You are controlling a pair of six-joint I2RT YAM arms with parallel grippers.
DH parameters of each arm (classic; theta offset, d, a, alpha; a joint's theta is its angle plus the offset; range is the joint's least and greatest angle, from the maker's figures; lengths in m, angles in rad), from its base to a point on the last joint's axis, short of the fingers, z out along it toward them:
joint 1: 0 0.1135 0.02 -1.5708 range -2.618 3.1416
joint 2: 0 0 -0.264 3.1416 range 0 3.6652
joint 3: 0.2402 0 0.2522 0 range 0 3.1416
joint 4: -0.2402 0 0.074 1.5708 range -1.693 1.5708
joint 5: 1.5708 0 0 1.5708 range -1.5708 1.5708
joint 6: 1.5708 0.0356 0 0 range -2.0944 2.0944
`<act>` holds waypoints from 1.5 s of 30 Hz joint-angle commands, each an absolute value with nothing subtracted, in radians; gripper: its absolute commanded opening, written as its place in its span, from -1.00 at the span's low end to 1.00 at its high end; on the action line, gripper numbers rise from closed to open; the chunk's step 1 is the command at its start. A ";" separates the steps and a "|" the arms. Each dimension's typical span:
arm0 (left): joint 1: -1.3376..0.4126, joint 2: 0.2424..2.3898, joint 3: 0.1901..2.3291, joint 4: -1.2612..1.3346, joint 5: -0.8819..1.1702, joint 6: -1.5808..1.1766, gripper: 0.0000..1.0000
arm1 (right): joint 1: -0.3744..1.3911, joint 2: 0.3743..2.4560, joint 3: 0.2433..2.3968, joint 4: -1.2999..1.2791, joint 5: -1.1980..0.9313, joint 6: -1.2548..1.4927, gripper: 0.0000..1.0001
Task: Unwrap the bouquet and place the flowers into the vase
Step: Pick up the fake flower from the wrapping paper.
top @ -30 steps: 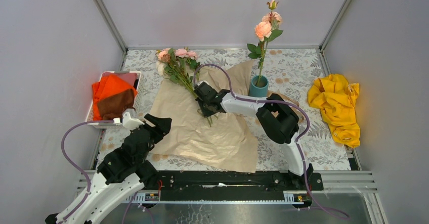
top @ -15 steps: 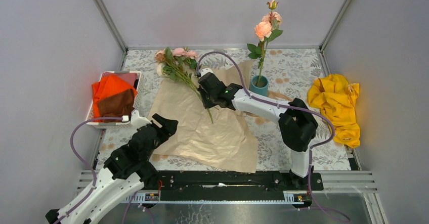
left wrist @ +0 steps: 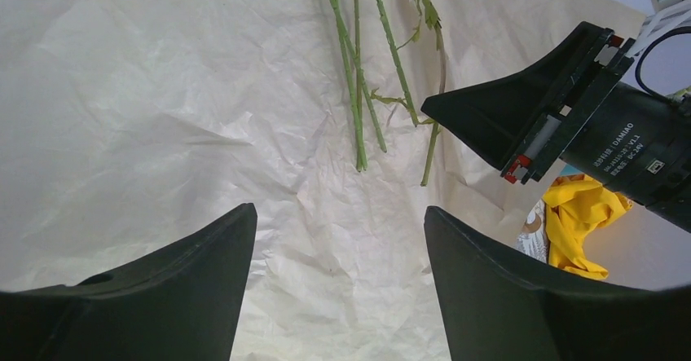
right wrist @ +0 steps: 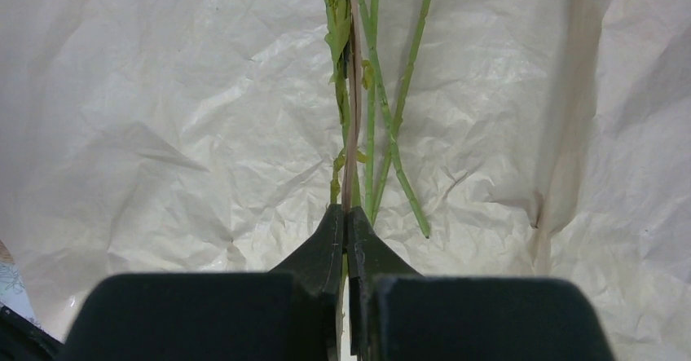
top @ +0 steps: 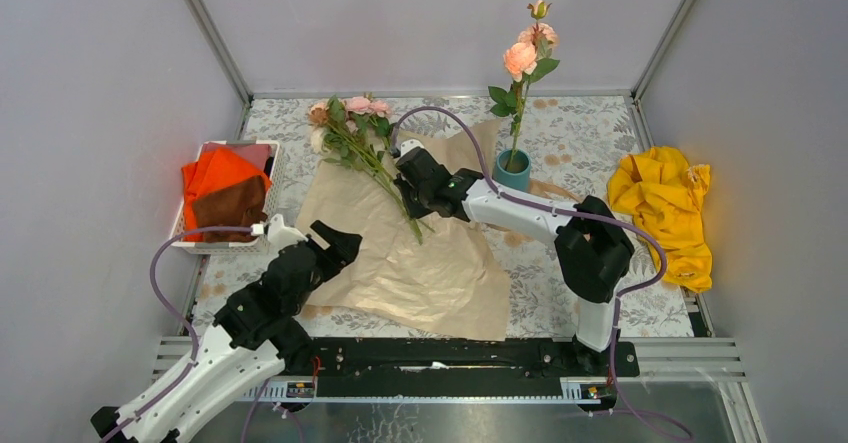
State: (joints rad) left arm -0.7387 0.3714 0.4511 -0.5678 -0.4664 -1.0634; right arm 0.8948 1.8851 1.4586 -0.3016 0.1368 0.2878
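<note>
Right pincer (right wrist: pixel 346 218) is pressed together on one brownish stem (right wrist: pixel 352 116), low down and well away from the blooms. The rest of the flowers (top: pixel 350 131) lie loose on the opened wrapping paper (top: pixel 420 263), heads toward the far left of the table (top: pixel 600 123). Left pincer (left wrist: pixel 336 214) is spread wide over the paper's near-left part, holding nothing. Vase (top: pixel 511 171) stands just past the paper's far right edge, with a few roses (top: pixel 522 55) in it.

Risks as I judge them:
- Hold is at my very tips, so the heavy head may swing the stem round or pull it free on lifting.
- Green stems (right wrist: pixel 399 92) lie against the held one, and snagged leaves could drag them along.
- The vase is short and already top-heavy. An angled insertion or a brush from my arm could tip it.
</note>
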 commanded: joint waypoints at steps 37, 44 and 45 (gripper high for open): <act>-0.529 1.026 0.509 0.376 0.030 -1.049 0.80 | 0.920 1.424 1.097 -0.095 -0.066 0.379 -1.00; -0.520 1.098 0.522 0.430 0.056 -1.032 0.62 | 0.932 1.394 1.064 -0.080 -0.084 0.400 -1.00; -0.520 1.108 0.531 0.430 0.063 -1.026 0.58 | 0.933 1.394 1.060 -0.080 -0.083 0.400 -1.00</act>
